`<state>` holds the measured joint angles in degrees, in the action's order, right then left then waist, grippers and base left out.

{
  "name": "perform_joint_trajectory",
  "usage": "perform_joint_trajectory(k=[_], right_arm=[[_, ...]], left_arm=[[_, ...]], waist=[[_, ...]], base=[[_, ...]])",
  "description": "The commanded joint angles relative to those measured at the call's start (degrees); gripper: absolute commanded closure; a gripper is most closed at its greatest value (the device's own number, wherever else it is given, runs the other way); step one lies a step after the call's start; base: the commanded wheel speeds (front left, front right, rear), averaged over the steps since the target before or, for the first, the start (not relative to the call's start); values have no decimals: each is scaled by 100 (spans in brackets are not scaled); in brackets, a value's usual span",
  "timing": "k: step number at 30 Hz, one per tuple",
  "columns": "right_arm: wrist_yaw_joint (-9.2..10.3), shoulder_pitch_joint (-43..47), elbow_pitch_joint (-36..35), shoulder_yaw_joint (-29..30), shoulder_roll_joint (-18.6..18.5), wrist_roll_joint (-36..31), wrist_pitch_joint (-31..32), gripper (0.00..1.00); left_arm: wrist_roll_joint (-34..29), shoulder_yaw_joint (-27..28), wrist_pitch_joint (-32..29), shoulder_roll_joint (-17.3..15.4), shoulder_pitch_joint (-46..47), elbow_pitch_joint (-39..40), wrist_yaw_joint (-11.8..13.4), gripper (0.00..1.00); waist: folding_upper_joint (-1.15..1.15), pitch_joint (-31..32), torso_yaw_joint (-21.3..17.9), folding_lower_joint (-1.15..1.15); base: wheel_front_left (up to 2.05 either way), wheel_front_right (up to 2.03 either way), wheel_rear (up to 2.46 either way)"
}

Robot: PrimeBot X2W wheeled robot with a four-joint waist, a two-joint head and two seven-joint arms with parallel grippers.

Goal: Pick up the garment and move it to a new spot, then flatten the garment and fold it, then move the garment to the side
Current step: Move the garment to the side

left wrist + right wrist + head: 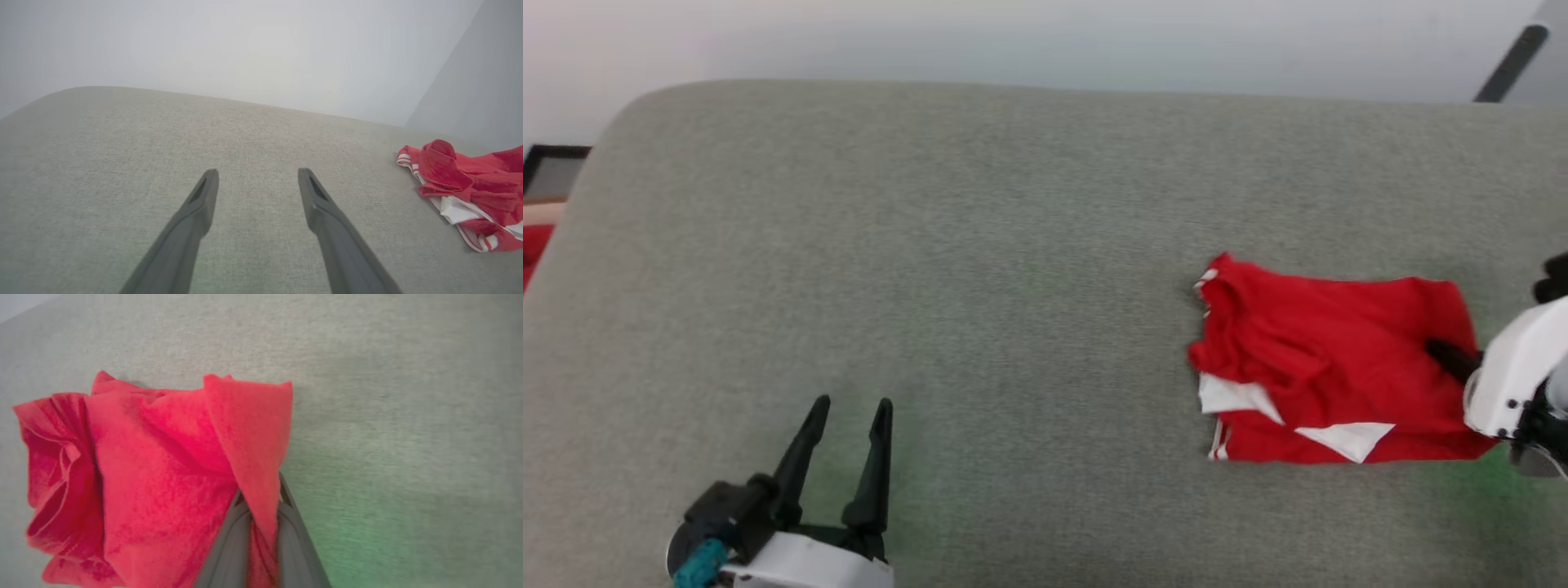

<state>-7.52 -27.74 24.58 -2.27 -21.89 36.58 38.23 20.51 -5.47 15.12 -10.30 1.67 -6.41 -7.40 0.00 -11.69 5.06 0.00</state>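
Fabric is lying loosely folded on the grey worktop point(1013, 245): the garment point(1331, 359) is looking soft, light and limp, best held by an edge. The right gripper point(261, 502) is pinching the garment's right edge between its jaws; well left of the garment, the left gripper point(852, 403) is holding its jaws spread.

White shells, slim black fingers.
At seven o'clock in the head view, the left gripper point(854, 402) has tapered black fingers, a teal fitting point(698, 563) and a white left shell point(809, 563); at four o'clock, the right gripper point(1444, 354) has a white right shell point(1515, 363) with dark screws point(1512, 404).
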Motion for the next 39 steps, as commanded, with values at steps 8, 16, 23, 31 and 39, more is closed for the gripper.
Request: perform_joint_trajectory(k=[8,16,23,31,39], right_arm=[[6,123,-368,459,-485,131,-209,100],[6,-173,-244,770,-994,-148,-378,100],[7,-456,-84,891,-1508,-580,-415,100],[7,-965,356,1122,-1791,-1084,-866,100],[6,-1554,946,1053,-1750,-1801,-1500,100]], left_arm=[[-26,-272,-3,-307,631,224,-13,0],[-43,-617,-2,-655,1317,358,-13,0],[-58,-910,-3,-950,1981,574,-13,0],[-98,-1162,-3,-1061,2533,762,-13,0],[-188,-1190,-3,-1178,2751,961,-13,0]], waist=[[0,-332,-657,0],[0,-776,-891,0],[0,-1224,-898,0],[0,-1655,-804,0],[0,-1938,-779,0]], base=[[0,0,0],[0,0,0],[0,0,0],[0,0,0],[0,0,0]])
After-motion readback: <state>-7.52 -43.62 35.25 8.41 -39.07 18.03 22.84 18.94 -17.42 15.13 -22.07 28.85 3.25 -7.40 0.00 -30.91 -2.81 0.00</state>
